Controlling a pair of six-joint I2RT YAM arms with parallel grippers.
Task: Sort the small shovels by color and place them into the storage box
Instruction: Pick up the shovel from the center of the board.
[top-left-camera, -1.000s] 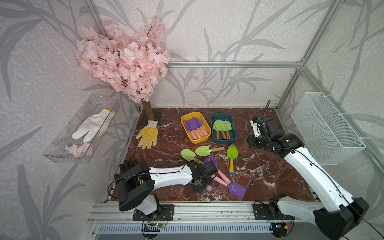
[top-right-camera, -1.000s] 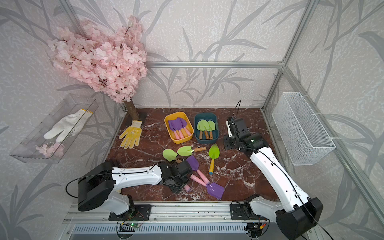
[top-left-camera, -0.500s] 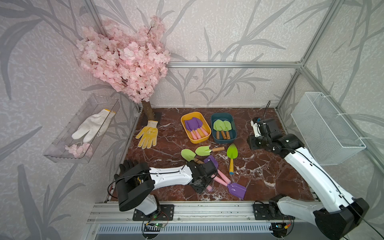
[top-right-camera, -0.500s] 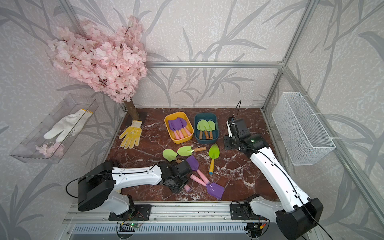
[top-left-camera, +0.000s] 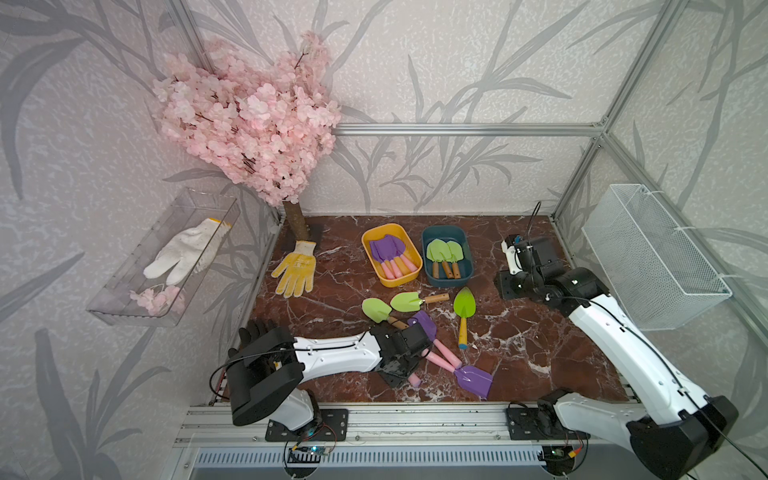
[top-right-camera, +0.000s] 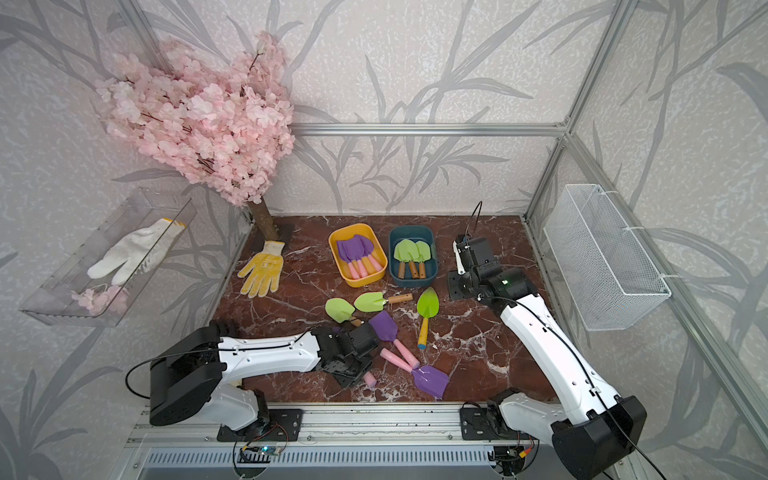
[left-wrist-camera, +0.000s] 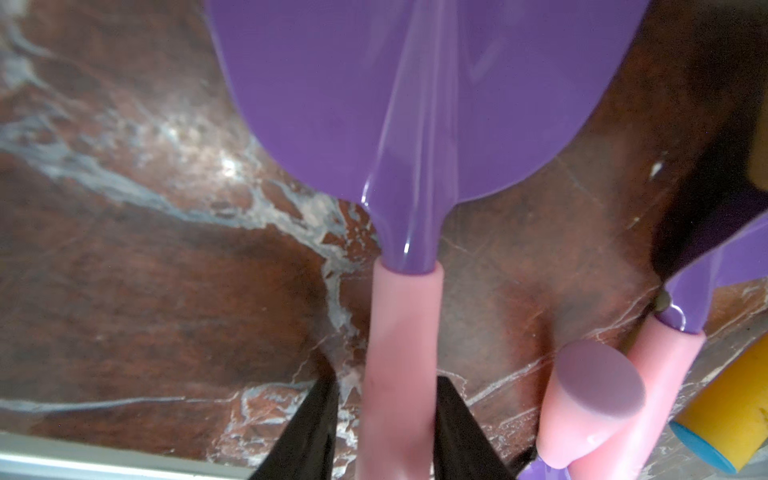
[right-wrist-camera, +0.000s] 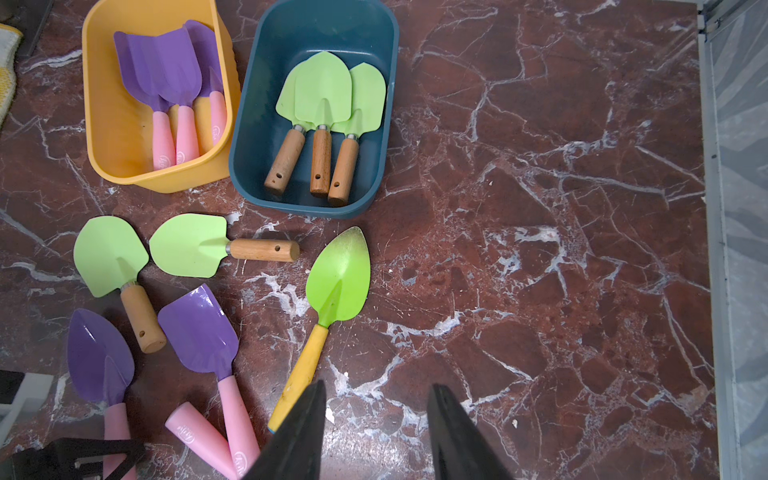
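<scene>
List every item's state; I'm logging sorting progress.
Left gripper: jaws astride purple shovel's pink handle, grip unclear.
Right gripper: open, empty.
Yellow tub: holds three purple shovels.
Teal tub: holds three light green shovels.
Loose shovels: six unsorted on table.

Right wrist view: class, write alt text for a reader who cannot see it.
A yellow tub holding three purple shovels and a teal tub holding three green shovels sit side by side on a red marble table. Loose shovels lie nearby; the right gripper hangs open, empty.
</scene>
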